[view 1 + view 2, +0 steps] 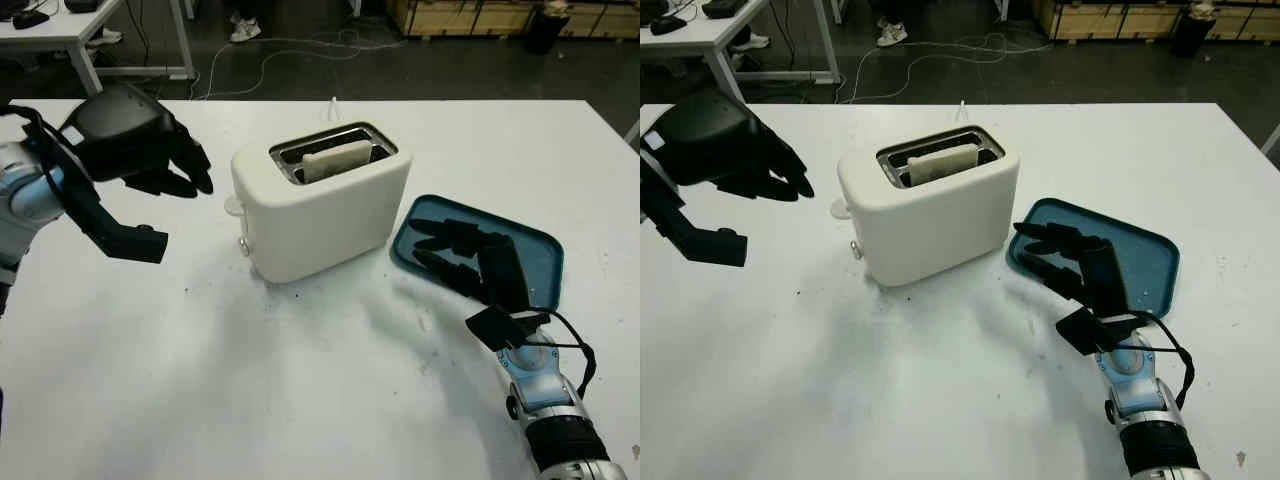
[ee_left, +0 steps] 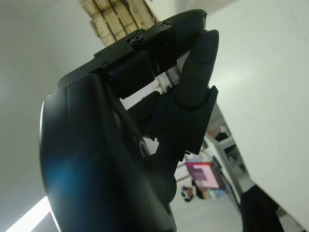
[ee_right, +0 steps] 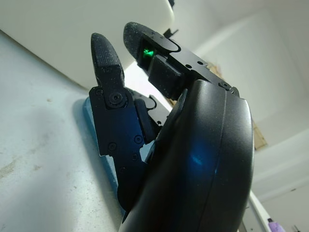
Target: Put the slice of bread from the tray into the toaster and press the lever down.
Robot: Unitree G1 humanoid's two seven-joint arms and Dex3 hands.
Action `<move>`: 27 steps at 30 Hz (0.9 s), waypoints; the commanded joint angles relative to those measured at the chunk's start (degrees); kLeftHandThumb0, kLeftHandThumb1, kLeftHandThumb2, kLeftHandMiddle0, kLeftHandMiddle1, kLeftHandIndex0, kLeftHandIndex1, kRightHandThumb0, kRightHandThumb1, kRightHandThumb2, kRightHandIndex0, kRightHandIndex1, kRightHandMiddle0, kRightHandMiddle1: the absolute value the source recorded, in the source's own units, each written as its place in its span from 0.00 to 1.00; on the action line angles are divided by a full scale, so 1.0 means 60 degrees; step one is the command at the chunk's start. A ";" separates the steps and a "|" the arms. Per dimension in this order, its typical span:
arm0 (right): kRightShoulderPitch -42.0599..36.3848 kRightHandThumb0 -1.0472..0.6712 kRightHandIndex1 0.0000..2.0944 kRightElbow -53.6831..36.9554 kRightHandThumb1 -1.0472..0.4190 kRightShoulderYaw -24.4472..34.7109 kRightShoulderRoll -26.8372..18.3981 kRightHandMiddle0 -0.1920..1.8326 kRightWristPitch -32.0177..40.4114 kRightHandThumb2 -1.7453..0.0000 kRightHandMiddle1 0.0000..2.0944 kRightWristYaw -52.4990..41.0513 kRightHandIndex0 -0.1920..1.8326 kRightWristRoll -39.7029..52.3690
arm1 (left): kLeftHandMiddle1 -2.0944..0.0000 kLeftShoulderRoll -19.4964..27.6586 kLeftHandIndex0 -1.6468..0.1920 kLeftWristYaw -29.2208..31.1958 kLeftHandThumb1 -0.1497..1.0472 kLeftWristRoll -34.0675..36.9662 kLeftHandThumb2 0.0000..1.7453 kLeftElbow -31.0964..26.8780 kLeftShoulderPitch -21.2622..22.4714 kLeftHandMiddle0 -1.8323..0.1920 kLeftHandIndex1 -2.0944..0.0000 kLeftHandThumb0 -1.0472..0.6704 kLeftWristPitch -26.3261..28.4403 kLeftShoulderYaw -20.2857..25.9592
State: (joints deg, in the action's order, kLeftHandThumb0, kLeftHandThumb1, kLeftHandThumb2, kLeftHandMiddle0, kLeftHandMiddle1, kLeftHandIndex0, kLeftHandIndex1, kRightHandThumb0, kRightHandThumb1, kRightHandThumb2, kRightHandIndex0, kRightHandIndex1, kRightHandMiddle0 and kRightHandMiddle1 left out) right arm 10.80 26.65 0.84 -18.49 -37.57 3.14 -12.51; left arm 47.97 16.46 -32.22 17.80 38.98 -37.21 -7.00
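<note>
The bread (image 1: 336, 160) sits in the toaster (image 1: 320, 200), so the empty left hand (image 1: 140, 140) waits beside it to push the lever (image 1: 233, 205).

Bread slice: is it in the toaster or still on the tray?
In. The bread slice stands in a slot on top of the toaster, its top edge showing, while the blue tray holds no bread.

Beyond the white table (image 1: 300, 400), a dark floor (image 1: 300, 60) carries cables (image 1: 300, 45), wooden crates (image 1: 480, 15) and another white table (image 1: 60, 30).
</note>
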 commanded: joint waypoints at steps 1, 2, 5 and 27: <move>0.0123 0.36 0.23 0.0050 0.10 0.0044 -0.0025 0.59 0.0087 1.00 0.00 0.0004 0.57 -0.0006 | 0.61 -0.0076 0.12 -0.0250 0.73 -0.0083 0.00 0.0086 0.0066 0.27 0.98 0.35 -0.0064 -0.0033; 0.0118 0.36 0.23 0.0045 0.10 0.0038 -0.0022 0.59 0.0109 1.00 0.00 0.0010 0.57 -0.0023 | 0.59 -0.0112 0.12 -0.0288 0.72 -0.0055 0.00 0.0074 0.0020 0.28 0.99 0.35 -0.0035 -0.0019; 0.0080 0.36 0.23 -0.0042 0.11 0.0021 -0.0022 0.59 0.0183 1.00 0.00 0.0029 0.57 -0.0083 | 0.57 -0.0169 0.13 -0.0435 0.71 -0.0114 0.00 0.0045 -0.0060 0.30 0.99 0.36 0.0022 -0.0020; 0.0155 0.38 0.24 0.0275 0.11 0.0051 -0.0005 0.59 -0.0190 1.00 0.00 0.0228 0.57 -0.0225 | 0.22 -0.0596 0.19 0.0297 0.77 0.0546 0.00 0.0419 -0.0032 0.39 1.00 0.41 0.0586 -0.0248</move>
State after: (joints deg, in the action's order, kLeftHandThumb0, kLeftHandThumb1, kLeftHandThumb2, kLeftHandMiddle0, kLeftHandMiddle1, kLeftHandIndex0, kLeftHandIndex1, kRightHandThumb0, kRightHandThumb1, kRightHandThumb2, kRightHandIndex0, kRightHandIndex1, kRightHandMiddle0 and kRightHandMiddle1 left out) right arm 10.93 27.98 0.84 -18.48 -37.60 3.95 -14.09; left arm 44.97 17.79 -29.29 20.86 38.87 -34.21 -7.97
